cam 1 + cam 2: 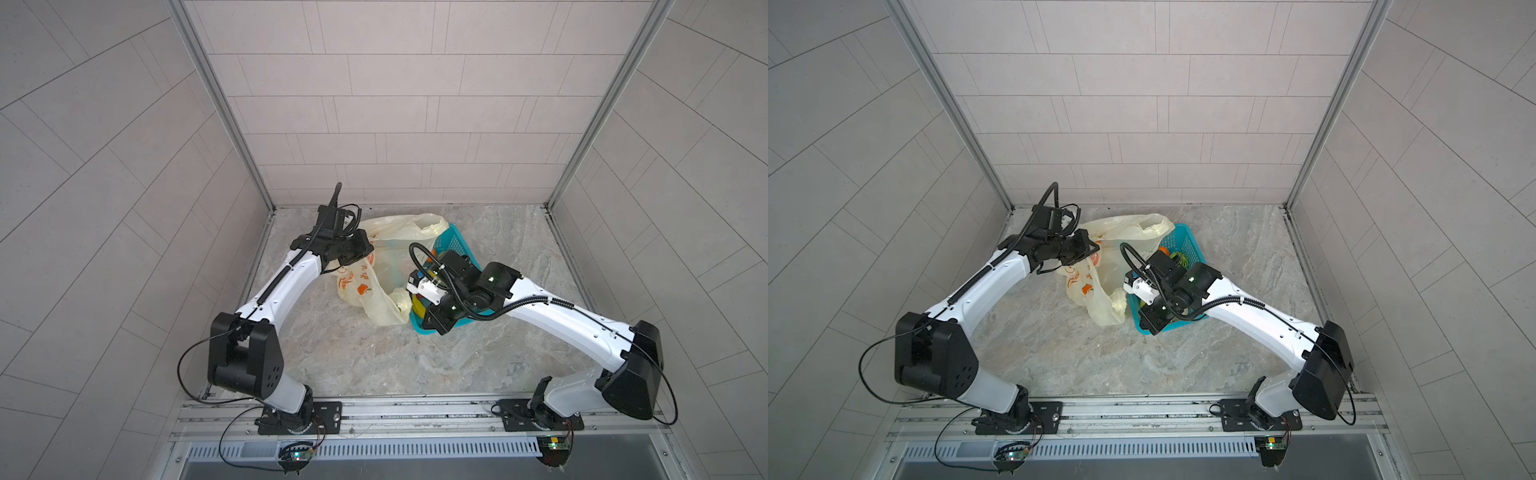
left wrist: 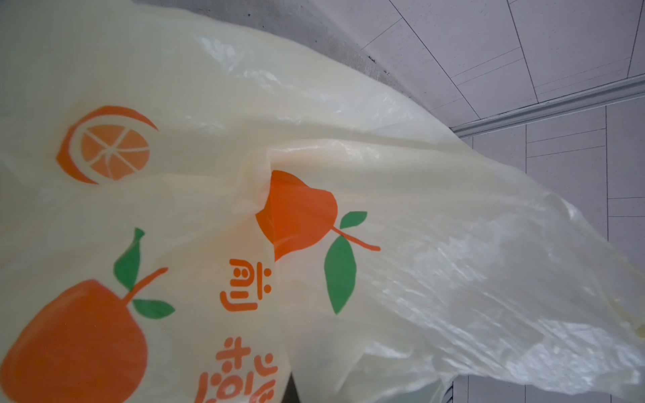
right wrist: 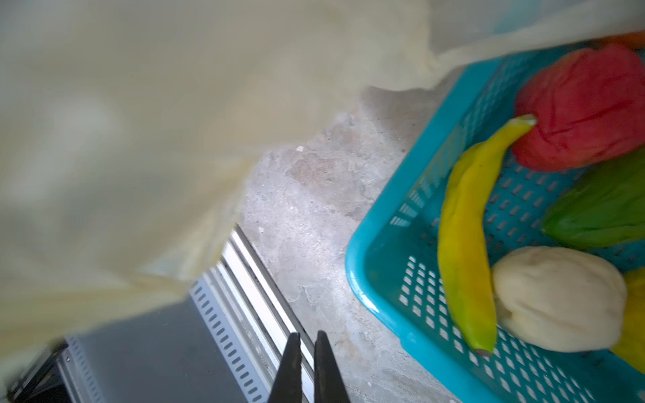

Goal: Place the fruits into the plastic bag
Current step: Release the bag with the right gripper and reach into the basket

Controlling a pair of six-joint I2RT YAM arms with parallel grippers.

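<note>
Right claw [image 3: 308,335] barely parted, empty, just beside basket's [image 3: 370,275] bag-side wall. Banana [image 3: 464,244] lies lengthwise along that wall inside the basket, nearest it. Left claw [image 1: 353,253] pinches bag [image 2: 436,216].

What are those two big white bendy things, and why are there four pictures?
They are two robot arms standing at the edge of a stone table. Two pictures look down from above. The other two come from small cameras on the arms' wrists. On the table lie a plastic bag and a blue-green basket with a toy banana, a red fruit, a green fruit and a beige fruit in it. The left gripper seems to pinch the bag with closed jaws. The right gripper has its jaws slightly apart and holds nothing.
</note>
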